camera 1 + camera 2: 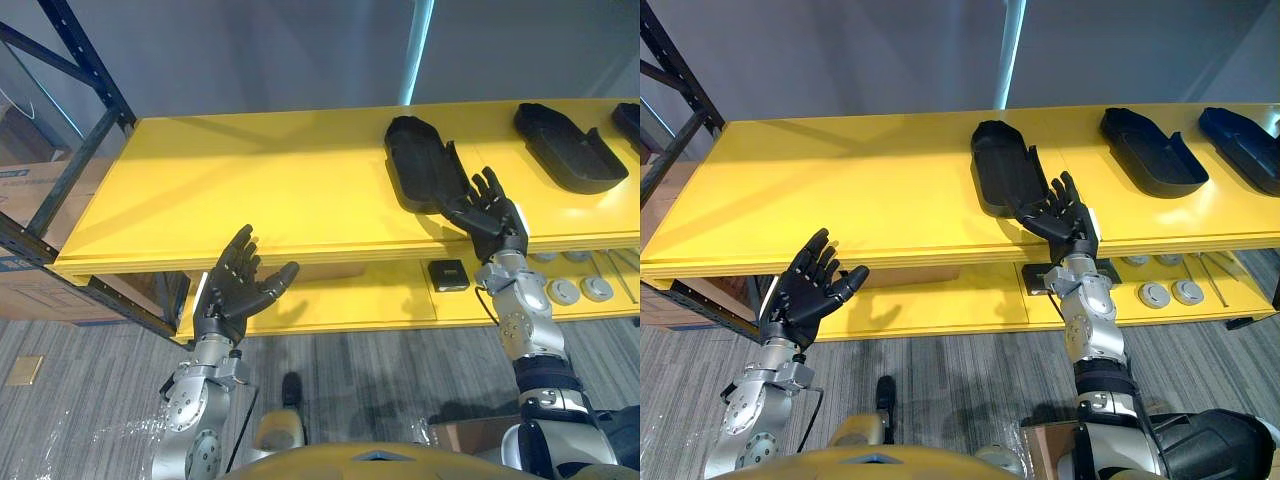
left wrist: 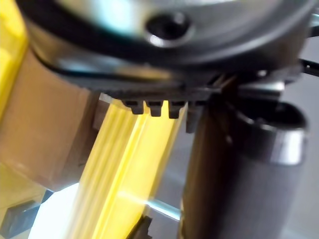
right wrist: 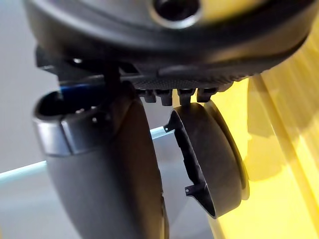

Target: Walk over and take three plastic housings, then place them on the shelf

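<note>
The left hand hangs in the air just in front of the front edge of the yellow shelf. Its palm is turned inward, its fingers are straight and spread, and it holds nothing.

Three black plastic housings lie on the shelf, all in its right half. The first housing lies lengthwise from near the back edge of the board to near its front edge. The right hand is at that housing's near end, with its fingers spread and straight and beside the housing's right side, only the thumb at its front corner, rather than curled round it. I cannot tell whether they press on it. In the right wrist view the same housing shows just past the fingertips, against the yellow board.

The second housing lies well apart, further right and nearer the back edge. The third housing lies beside it at the shelf's right end.

On the lower shelf, under the right hand, sits a small black box, with grey round discs to its right. A dark blue rack frame carries the shelves at the left end, and cardboard boxes stand behind it. Grey floor runs in front.
</note>
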Robot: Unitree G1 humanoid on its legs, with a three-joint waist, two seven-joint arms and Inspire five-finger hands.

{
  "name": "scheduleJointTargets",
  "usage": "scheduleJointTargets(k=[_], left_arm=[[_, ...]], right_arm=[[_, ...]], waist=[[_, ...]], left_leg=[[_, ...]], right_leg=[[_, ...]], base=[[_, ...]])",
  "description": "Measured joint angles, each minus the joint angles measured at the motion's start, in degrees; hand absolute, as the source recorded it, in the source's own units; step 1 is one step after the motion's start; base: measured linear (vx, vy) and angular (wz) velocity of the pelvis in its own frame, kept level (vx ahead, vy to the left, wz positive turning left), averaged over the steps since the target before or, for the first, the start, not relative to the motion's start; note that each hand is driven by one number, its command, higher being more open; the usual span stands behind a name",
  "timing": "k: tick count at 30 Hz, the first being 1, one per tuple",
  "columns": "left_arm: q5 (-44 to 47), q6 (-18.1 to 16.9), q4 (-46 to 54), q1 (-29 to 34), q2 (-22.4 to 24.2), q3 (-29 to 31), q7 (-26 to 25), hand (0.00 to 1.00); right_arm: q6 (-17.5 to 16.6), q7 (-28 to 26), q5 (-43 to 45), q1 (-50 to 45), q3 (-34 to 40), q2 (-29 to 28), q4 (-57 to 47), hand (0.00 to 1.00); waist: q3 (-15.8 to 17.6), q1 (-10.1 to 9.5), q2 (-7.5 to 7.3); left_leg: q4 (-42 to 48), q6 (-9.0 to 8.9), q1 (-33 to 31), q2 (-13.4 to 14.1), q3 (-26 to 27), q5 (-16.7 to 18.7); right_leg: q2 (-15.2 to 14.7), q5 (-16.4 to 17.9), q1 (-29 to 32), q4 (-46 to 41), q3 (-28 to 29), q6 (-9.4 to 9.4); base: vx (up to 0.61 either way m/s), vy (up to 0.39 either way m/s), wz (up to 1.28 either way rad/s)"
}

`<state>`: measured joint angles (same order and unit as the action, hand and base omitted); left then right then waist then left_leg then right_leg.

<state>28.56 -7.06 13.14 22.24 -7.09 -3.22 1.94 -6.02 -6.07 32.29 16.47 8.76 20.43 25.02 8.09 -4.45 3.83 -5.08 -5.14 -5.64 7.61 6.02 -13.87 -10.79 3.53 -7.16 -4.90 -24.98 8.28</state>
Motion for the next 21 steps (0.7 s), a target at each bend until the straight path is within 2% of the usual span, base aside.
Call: scheduleJointTargets(k=[7,12,15,18,21], left_arm=[[0.0,0.0,-0.2,0.0,-0.8,-0.3,0.0,1.0],[0.0,0.0,-0.2,0.0,-0.8,-0.4,-0.1,1.0],[-0.1,0.0,-0.2,0.1,-0.8,-0.5,-0.7,1.0],[-2.2,0.0,-0.2,0.8,-0.7,-0.5,-1.5,1.0],[-2.3,-0.3,-0.2,1.4,-0.6,-0.3,-2.4,1.0]], right_arm=[[-0.4,-0.4,-0.1,-0.5,-0.1,0.0,0.0,1.0],[-3.5,5.7,-3.9,-1.5,-0.8,-0.1,-0.9,1.0],[-4.8,11.0,-11.3,-6.2,-0.5,-1.3,-11.3,1.0],[-6.4,12.9,-17.0,-11.6,-0.5,-3.5,-24.9,1.0],[-7.2,12.2,-18.5,-16.0,-0.5,-5.4,-33.9,1.0]], waist=[[0.0,0.0,-0.01],[0.0,-0.25,-0.02],[0.0,0.0,-0.01],[0.0,0.26,-0.01],[0.0,0.34,-0.11]], left_leg=[[0.0,0.04,0.0,0.0,0.0,0.0],[0.0,0.05,0.0,0.0,0.1,0.0],[0.0,0.03,0.0,0.0,0.4,0.1],[0.0,-0.06,0.1,0.2,1.2,0.4],[0.0,-0.12,0.1,0.5,2.1,0.5]], right_leg=[[0.0,0.0,0.0,0.0,0.0,0.0],[0.0,0.0,0.0,0.1,0.1,0.0],[0.0,0.0,0.2,0.2,0.3,0.0],[0.0,0.0,0.6,0.3,1.1,0.02],[0.0,-0.1,1.2,0.2,1.8,0.01]], base=[[0.0,0.0,0.0],[0.0,0.0,0.0],[0.0,0.0,-0.03],[0.0,-0.001,-0.12],[-0.01,-0.022,-0.16]])
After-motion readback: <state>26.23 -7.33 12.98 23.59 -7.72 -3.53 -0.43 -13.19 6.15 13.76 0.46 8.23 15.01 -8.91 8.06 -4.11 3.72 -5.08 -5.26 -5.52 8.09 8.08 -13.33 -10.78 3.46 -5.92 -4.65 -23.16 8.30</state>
